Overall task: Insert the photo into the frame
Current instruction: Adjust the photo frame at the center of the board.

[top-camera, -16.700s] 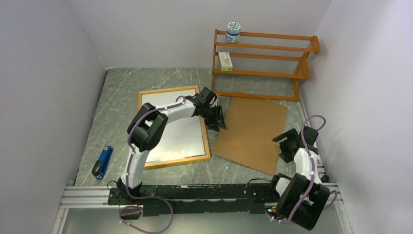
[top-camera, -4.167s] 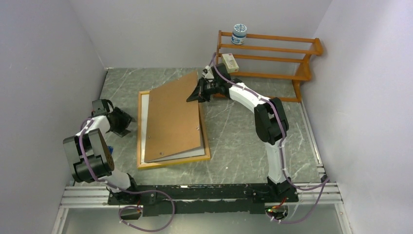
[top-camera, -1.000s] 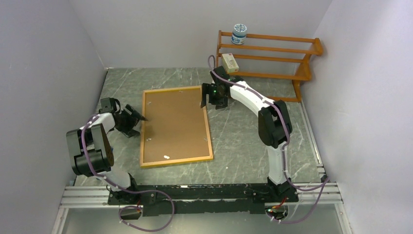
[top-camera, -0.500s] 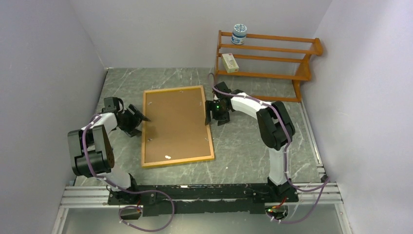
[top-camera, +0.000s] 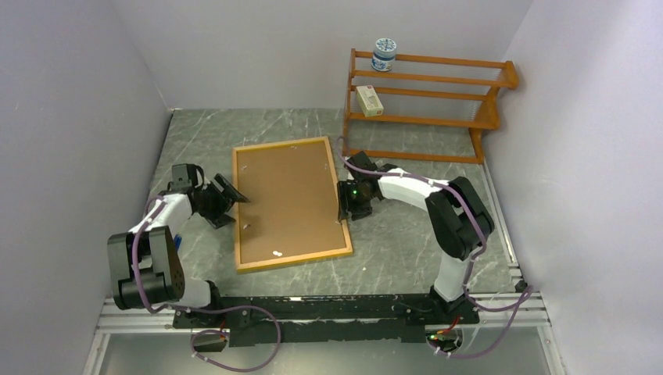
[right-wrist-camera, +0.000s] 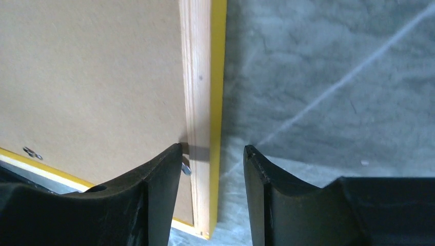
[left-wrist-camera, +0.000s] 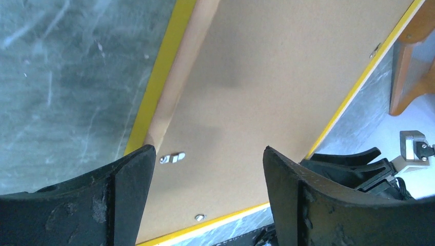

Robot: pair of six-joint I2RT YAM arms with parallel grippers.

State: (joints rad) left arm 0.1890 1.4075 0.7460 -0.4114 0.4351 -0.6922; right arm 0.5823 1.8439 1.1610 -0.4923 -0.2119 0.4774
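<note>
Arms: two, each with one gripper.
Left gripper (left-wrist-camera: pixel 209 149): at the frame's left edge, about midway along it. The jaws are spread wide and released, holding nothing. In the wrist view the left rail runs down to the tip of the left-hand finger.
Frame (top-camera: pixel 293 260): one, lying flat and back upward at the centre-left of the worktop (top-camera: pixel 406 226), slightly skewed. The rails are light wood with a bright yellow strip along the outer edge.
Backing board (top-camera: pixel 289 199): one, plain brown, filling the frame's opening.
Photo: not visible in any view.
Metal tabs (left-wrist-camera: pixel 172 157): small, at the board's margins, too small to count with certainty.
Right gripper (right-wrist-camera: pixel 213 148): at the frame's right rail, toward its near end. The fingers are part-way apart and astride the rail. A strip of worktop shows between the rail and the outer finger, so nothing is clamped.
Shelf rack (top-camera: pixel 438 58): one, orange-brown, at the far right corner.
Jar (top-camera: pixel 385 55): one, on the rack's top rail.
Box (top-camera: pixel 364 100): one, on a lower shelf.
</note>
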